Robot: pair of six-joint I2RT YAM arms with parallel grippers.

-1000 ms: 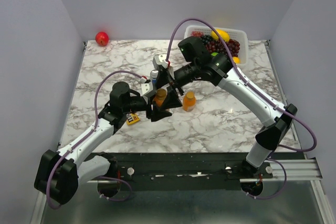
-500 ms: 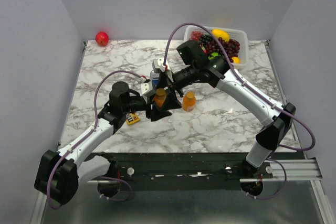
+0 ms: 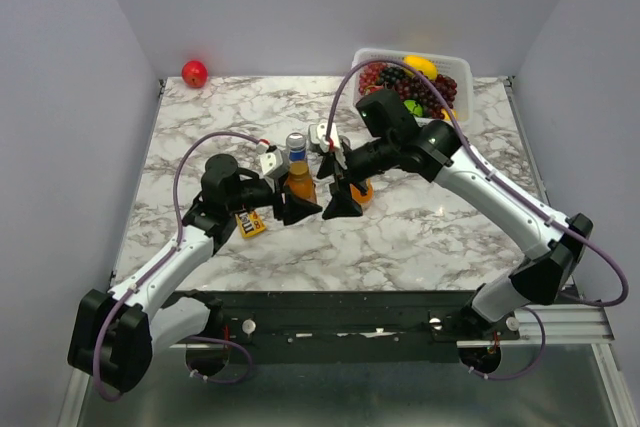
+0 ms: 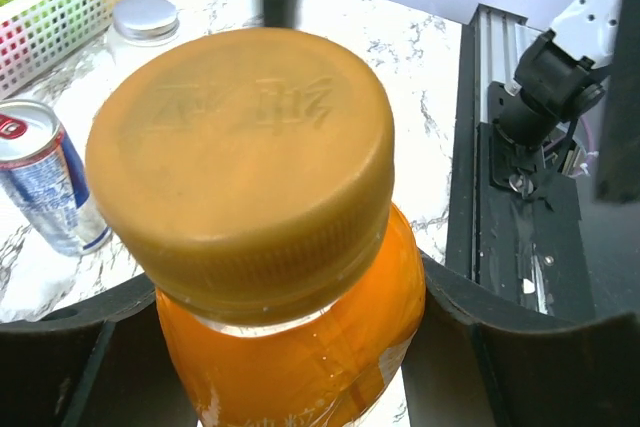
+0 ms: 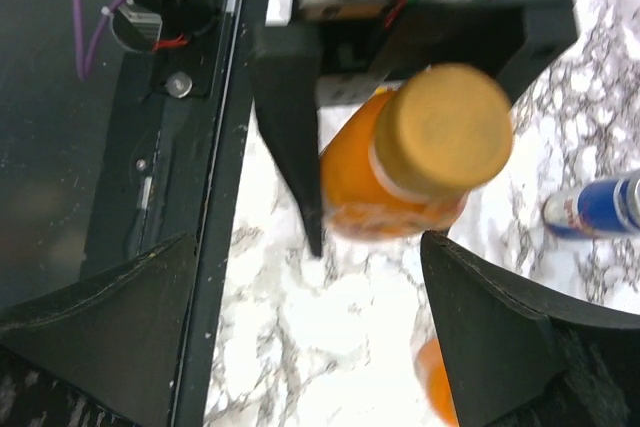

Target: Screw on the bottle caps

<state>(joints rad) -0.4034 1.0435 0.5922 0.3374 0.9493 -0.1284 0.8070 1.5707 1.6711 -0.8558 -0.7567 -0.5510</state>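
Observation:
A stubby bottle of orange liquid (image 4: 310,337) stands between the fingers of my left gripper (image 4: 290,377), which is shut on its body. An orange-gold cap (image 4: 240,152) sits on its neck. In the top view this bottle (image 3: 300,183) is at the table's middle, in my left gripper (image 3: 297,197). My right gripper (image 3: 338,185) hangs open just right of it, holding nothing; its wrist view shows the capped bottle (image 5: 400,182) ahead of the open right gripper (image 5: 310,327). A second orange bottle (image 3: 364,190) stands partly hidden behind the right gripper. A clear jar with a silver lid (image 4: 145,17) stands further back.
A blue-and-silver drink can (image 3: 296,145) stands just behind the held bottle. A white basket (image 3: 456,64) of fruit is at the back right, a red apple (image 3: 194,73) at the back left. A small yellow packet (image 3: 251,226) lies under my left wrist.
My right gripper has come down a little, moving right and toward the near edge. The left gripper keeps its grip on the bottle.

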